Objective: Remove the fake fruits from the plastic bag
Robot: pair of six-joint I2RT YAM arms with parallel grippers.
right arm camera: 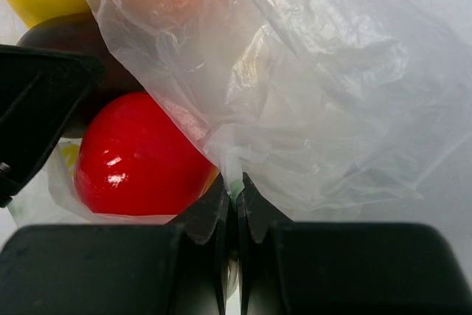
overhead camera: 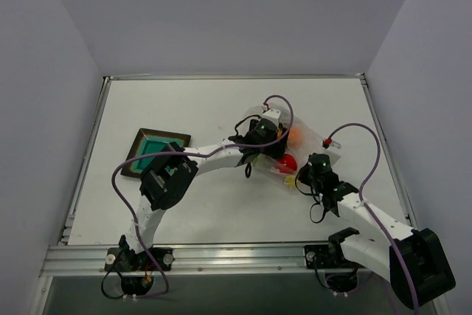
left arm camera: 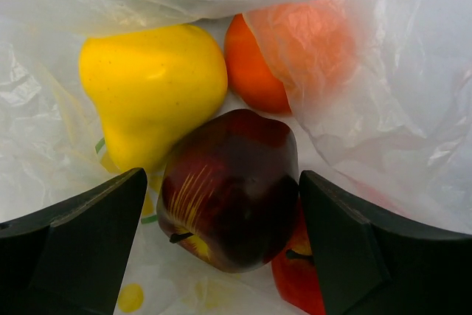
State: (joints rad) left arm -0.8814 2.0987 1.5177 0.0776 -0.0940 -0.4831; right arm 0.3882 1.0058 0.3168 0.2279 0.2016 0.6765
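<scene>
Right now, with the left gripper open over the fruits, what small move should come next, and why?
Probably close the left gripper on the dark red apple. Its open fingers flank that fruit on both sides, and the right gripper is pinched shut on the plastic bag, holding the film. The yellow pear lies right beside the apple, so close gently.

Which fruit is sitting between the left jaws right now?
The dark red apple: it alone sits between the open left jaws. The yellow pear and orange lie beyond it, and the bright red fruit peeks out beside it.
</scene>
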